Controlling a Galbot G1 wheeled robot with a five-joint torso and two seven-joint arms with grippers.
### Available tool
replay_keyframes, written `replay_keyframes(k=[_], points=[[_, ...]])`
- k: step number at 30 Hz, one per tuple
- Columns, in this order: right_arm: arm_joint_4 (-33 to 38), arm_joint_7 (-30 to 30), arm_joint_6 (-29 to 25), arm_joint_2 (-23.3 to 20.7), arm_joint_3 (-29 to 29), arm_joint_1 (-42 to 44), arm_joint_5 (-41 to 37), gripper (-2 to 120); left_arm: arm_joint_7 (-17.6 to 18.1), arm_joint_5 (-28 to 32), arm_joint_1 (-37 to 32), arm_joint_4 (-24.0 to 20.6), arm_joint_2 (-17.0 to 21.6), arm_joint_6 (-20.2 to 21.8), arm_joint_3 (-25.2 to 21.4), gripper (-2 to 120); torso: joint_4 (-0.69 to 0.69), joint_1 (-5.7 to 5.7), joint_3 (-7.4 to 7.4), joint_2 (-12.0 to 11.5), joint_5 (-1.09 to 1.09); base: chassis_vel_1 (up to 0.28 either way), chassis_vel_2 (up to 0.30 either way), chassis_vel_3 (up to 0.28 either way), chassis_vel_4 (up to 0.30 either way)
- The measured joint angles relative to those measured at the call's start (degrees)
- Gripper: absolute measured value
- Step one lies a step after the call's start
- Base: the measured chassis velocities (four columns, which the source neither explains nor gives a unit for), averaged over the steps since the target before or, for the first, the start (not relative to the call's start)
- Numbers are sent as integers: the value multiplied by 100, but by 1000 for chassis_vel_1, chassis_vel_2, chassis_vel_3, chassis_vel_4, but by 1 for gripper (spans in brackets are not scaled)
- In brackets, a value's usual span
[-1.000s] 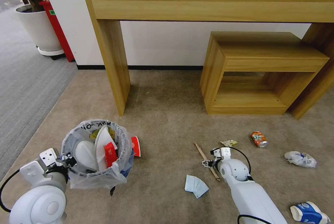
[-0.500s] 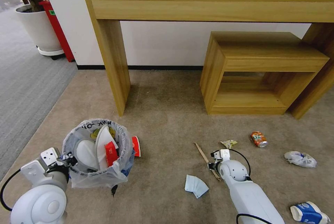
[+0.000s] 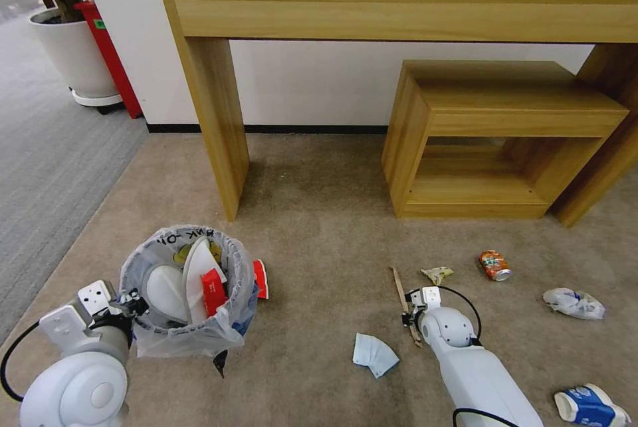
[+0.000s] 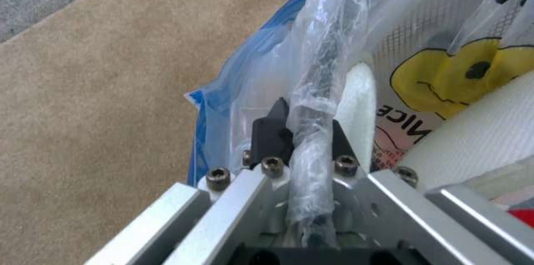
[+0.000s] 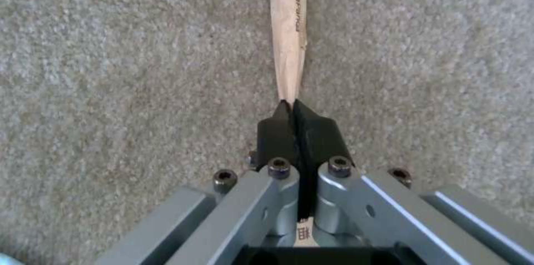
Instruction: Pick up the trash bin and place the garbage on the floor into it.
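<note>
Left gripper [image 4: 303,131] has its jaws pinched on the bagged rim of the trash bin [image 3: 189,291] — keeping it alongside, ready for drops. Right gripper [image 5: 293,108] clamps the chopstick [image 3: 405,304] low over the floor [image 3: 312,228]. The right wrist view confirms that clamp — the head view adds the tissue [image 3: 374,354], can [image 3: 495,265] and cup [image 3: 588,406] lying around.

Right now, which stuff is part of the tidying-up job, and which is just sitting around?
Part of the job:
- plastic-lined round trash bin, rim clamped by left gripper
- wooden chopstick, pinched by right gripper
- pale blue tissue
- crushed orange can
- blue-white paper cup

Just sitting around:
- long wooden desk
- white plant pot
</note>
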State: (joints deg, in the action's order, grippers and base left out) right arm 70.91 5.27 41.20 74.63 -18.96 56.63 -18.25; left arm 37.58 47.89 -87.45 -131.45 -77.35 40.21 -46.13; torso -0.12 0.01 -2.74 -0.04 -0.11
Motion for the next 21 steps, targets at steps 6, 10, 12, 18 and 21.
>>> replay_keyframes(k=[6, 10, 12, 18, 21], points=[[362, 1, -139, -92, -7, 125, -42, 0, 5, -28, -12, -2, -22, 0, 55, 0, 0, 0, 0, 0, 0, 0, 0, 0, 0], [646, 4, -290, -153, -19, 207, -141, 0, 15, -43, -14, -8, -32, 0, 97, 0, 0, 0, 0, 0, 0, 0, 0, 0, 0], [992, 8, -407, -237, -25, 292, -287, 0, 23, -85, -16, -36, -58, 0, 159, 0, 0, 0, 0, 0, 0, 0, 0, 0, 0], [1483, -121, -932, -357, -24, 416, -631, 0, 31, -135, -29, -80, -92, 0, 269, 0, 0, 0, 0, 0, 0, 0, 0, 0, 0], [1833, -1008, -2167, -422, -6, 521, -887, 0, 38, -167, -64, -112, -111, 0, 386, 0, -1, 0, 0, 0, 0, 0, 0, 0, 0]])
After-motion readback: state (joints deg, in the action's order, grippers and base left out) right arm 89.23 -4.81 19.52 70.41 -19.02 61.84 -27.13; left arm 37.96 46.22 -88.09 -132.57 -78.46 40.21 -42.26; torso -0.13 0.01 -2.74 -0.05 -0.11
